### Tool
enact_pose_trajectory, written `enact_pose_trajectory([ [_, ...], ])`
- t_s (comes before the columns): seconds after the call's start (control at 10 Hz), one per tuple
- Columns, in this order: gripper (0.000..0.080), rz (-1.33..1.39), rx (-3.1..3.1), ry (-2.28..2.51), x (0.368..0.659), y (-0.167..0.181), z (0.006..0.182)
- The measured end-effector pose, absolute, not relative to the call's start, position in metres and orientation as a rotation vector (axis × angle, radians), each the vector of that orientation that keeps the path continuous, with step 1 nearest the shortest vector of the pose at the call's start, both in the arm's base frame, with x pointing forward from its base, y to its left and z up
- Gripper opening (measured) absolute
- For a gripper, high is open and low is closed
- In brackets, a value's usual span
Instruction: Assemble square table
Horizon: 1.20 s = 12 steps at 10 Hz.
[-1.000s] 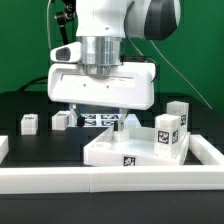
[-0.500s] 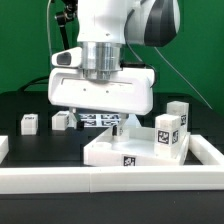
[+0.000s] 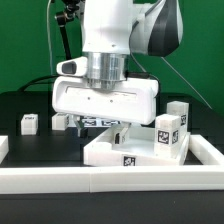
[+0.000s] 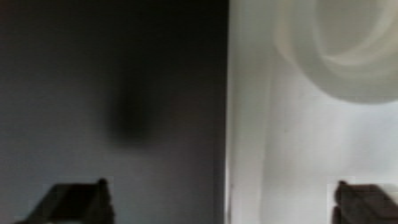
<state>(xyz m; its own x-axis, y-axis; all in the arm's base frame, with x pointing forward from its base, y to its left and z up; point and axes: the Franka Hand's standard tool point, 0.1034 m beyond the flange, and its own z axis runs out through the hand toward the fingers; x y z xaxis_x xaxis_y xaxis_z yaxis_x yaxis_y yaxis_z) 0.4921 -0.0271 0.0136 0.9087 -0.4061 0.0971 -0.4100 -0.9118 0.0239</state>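
Plain white tabletop (image 3: 105, 150), with one black-and-white square tag (image 3: 129, 160) on its rim face. White block legs (image 3: 28, 122), the same black-white tag pattern on their faces. Black counter (image 3: 20, 105). White border rail (image 3: 110, 180). Green backdrop (image 3: 20, 40). White arm (image 3: 110, 25) with a dark grey joint. Wrist view: jaws black.

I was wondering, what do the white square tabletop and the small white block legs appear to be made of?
White square tabletop: likely hard plastic with a matte finish; it is uniformly white, with a crisp moulded rim and no grain. Small white block legs: seemingly the same matte plastic, with printed black-white tags on their faces.
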Motion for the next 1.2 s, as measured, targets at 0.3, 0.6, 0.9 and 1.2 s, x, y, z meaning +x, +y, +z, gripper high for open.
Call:
enact_pose_trajectory([
  [0.3, 0.0267, 0.139, 3.026, -0.648, 0.492, -0.0275, 0.0135],
  [0.6, 0.0058, 0.142, 3.027, -0.647, 0.4925, -0.0273, 0.0142],
  [0.9, 0.0058, 0.142, 3.027, -0.647, 0.4926, -0.0273, 0.0143],
  [1.2, 0.0058, 0.142, 3.027, -0.647, 0.4926, -0.0273, 0.0143],
])
